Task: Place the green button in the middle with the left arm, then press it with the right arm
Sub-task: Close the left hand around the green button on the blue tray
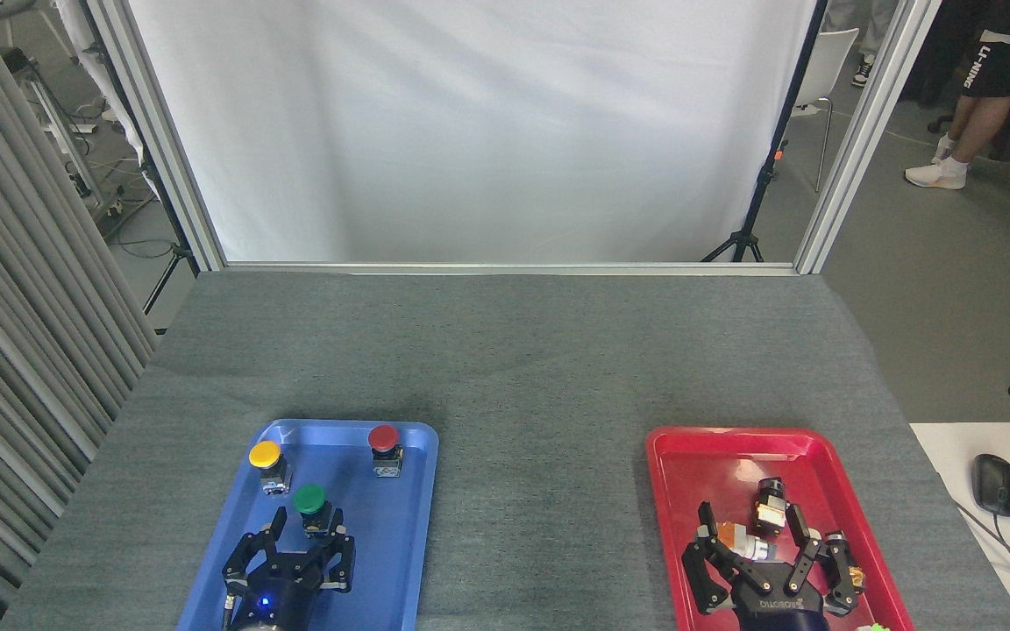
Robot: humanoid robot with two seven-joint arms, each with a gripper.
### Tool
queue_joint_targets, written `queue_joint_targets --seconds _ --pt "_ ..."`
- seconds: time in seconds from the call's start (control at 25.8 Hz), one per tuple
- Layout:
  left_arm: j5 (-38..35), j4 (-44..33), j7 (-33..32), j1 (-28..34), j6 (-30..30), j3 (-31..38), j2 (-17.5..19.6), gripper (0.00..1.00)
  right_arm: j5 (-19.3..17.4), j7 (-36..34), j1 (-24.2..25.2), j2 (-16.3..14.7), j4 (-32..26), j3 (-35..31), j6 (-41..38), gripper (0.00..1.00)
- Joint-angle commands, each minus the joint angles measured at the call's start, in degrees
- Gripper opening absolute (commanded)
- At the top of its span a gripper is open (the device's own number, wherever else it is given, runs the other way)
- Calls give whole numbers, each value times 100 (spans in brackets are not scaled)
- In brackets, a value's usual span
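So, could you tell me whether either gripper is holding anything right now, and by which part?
The left gripper has its fingers closing around the green button's block body, below the cap; a firm grip cannot be confirmed. The right gripper is open, holding nothing.

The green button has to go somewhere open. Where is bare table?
Bare grey cloth lies between the blue tray and red tray, and across the far half. Both trays are crowded with parts and grippers.
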Motion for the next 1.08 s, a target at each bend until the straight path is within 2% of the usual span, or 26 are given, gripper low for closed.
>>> queue_joint_targets --seconds 0.0,0.12,0.27,0.39,0.54,0.7,0.89,1.05 --pt "5 136 -4 -84 -33 -110 -1 50 2 1 0 -9 7 0 6 100" --pt "5 250 -13 -137 -50 -241 8 39 2 1 0 -9 7 0 15 100" --pt "-22 241 -4 -128 -85 -259 43 20 2 1 0 0 -1 9 15 100" --pt "-57 241 -21 -119 -384 -259 96 10 2 1 0 0 -1 18 15 100" --pt "-57 127 -48 -119 -727 -259 105 8 2 1 0 0 -1 35 15 100" --pt "22 -435 -92 -58 -1202 -250 87 4 2 1 0 0 -1 62 15 100" --pt "13 -972 -101 -31 -1439 -259 61 3 2 1 0 18 -1 88 15 100" --pt "-83 -1016 -92 -128 -1949 -655 70 2 2 1 0 27 -1 97 15 100"
